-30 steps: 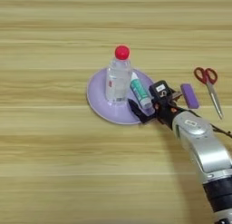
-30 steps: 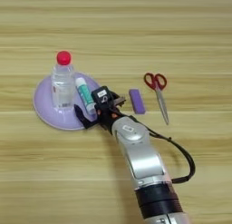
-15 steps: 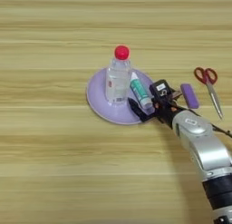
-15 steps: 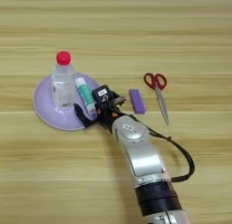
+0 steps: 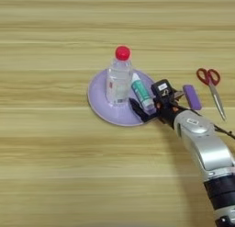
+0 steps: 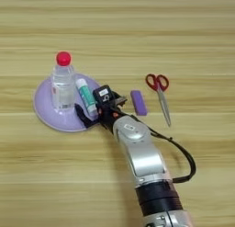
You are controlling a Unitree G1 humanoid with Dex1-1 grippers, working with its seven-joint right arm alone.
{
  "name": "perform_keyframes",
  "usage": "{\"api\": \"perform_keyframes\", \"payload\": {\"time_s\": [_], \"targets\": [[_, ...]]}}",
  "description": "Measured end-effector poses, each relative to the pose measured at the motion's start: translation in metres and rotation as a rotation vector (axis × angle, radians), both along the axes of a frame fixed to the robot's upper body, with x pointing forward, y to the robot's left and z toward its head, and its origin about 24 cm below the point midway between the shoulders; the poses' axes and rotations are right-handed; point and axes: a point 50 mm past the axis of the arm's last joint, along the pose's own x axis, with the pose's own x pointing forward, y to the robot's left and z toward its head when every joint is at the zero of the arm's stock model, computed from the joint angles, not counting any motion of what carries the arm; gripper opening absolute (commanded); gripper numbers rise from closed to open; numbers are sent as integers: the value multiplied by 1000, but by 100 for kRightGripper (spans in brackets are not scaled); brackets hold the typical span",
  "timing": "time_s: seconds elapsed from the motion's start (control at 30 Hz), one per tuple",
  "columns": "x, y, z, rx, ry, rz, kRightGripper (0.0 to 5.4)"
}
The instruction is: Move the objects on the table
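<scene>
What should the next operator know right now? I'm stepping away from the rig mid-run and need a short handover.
Right gripper: open, fingers either side of the white tube's lower end.
Bottle: upright on the purple plate. The tube lies beside it on the plate.
Purple block and scissors: on the table, right of the plate.
Done: bottle on plate.
Left: probably the tube.
</scene>
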Motion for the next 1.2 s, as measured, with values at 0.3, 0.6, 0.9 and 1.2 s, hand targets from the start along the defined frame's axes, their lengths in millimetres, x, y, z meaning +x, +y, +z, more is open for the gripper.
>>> {"api": "perform_keyframes", "payload": {"time_s": [0.3,0.6,0.9,1.2], "targets": [[1,-1,0,-12,-1,5,468],[0,-2,1,-25,-3,16,383],[-1,-2,0,-42,-1,32,292],[-1,0,0,-42,-1,45,205]]}}
